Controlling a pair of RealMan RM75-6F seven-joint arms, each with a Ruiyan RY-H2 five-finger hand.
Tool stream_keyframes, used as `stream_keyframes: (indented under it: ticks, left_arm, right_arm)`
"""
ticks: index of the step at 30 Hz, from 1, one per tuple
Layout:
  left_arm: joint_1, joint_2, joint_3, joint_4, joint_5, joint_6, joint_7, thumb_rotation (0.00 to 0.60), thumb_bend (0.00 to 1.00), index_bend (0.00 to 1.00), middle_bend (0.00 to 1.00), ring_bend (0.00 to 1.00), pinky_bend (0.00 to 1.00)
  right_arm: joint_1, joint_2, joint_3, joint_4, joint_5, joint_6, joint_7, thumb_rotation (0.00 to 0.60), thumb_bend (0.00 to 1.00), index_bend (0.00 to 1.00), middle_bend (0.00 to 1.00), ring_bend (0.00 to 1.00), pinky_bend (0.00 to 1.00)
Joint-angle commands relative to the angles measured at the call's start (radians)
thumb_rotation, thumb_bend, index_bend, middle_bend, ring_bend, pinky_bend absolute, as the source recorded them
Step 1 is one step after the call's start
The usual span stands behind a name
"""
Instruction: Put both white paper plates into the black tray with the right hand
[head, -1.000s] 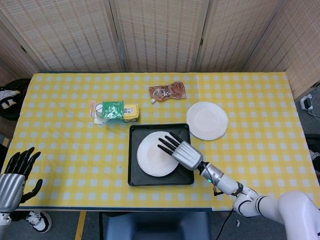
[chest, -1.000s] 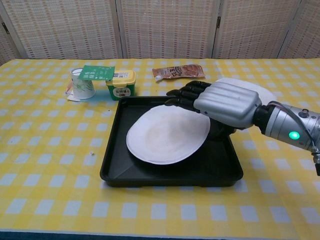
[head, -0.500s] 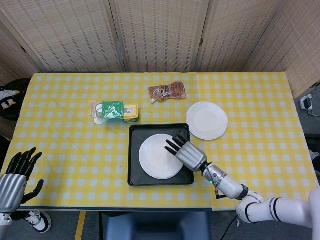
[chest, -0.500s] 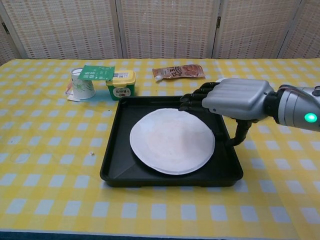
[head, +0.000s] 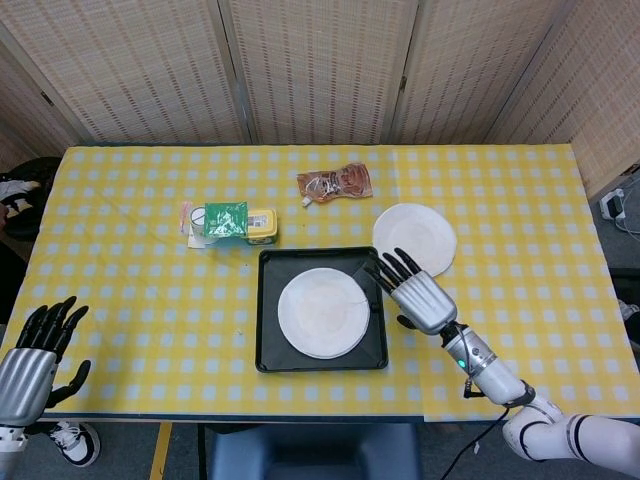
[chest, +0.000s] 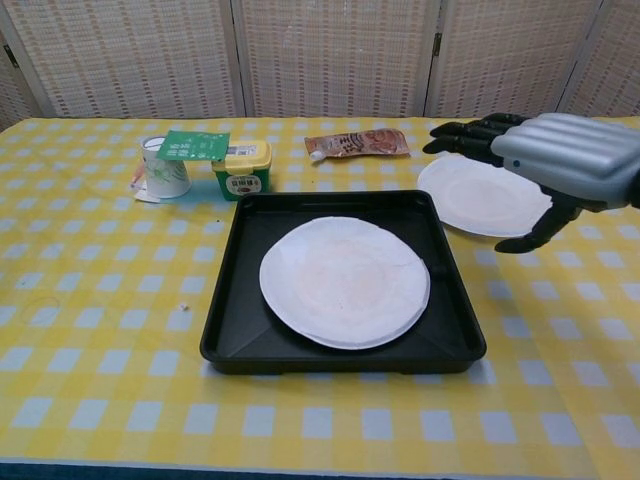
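- Your left hand (head: 28, 362) sits at the near left corner, off the table edge, fingers spread and holding nothing. It has no part in this task.
- The black tray (head: 271, 355) lies near the middle of the table. One white paper plate (head: 323, 312) rests flat inside it, within the tray walls. Judged from this, the first half of the task is done.
- Your right hand (chest: 560, 160) hovers just right of the tray, fingers extended and apart, holding nothing. In the chest view the fingertips reach over the far left part of the second plate.
- The second white paper plate (head: 420, 234) lies on the cloth just beyond the tray's far right corner, apart from it.
- The step in hand is the approach to this second plate. Next you need to lower the hand onto its rim and get the fingers under or around the thin edge. Then carry it left and set it on the first plate.
- Farther off, a green-lidded cup (head: 221, 221), a yellow tub (head: 261, 225) and a brown packet (head: 335, 183) stand outside your path.
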Motion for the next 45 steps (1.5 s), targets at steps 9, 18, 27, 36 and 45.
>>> stream_keyframes:
  ticks: [9,18,27,36,45]
  left_arm:
    - [-0.013,-0.015,0.001,-0.001,-0.002,-0.026,0.022,0.6,0.46,0.0,0.0,0.0,0.0]
    - [-0.015,-0.012,-0.003,-0.001,-0.013,-0.027,0.016,0.6,0.46,0.0,0.0,0.0,0.0]
    - [-0.022,-0.01,-0.002,0.002,-0.023,-0.045,0.01,0.6,0.46,0.0,0.0,0.0,0.0]
    - [-0.021,-0.004,-0.008,0.003,-0.04,-0.045,-0.001,0.6,0.46,0.0,0.0,0.0,0.0]
    - [-0.025,-0.006,-0.007,0.005,-0.048,-0.057,0.001,0.6,0.46,0.0,0.0,0.0,0.0]
  right_arm:
    - [-0.133,-0.233,-0.007,0.639,-0.049,0.153,0.266,0.6,0.22,0.28,0.0,0.0,0.0]
    - [-0.116,-0.369,0.007,0.883,-0.042,0.091,0.445,0.6,0.22,0.34,0.0,0.0,0.0]
    - [-0.079,-0.473,0.014,1.05,-0.041,0.025,0.533,0.6,0.22,0.4,0.0,0.0,0.0]
    - [-0.057,-0.519,0.014,1.108,-0.048,0.011,0.565,0.6,0.3,0.42,0.01,0.0,0.0]
    - [-0.036,-0.55,0.031,1.159,-0.029,-0.043,0.594,0.6,0.3,0.43,0.01,0.0,0.0]
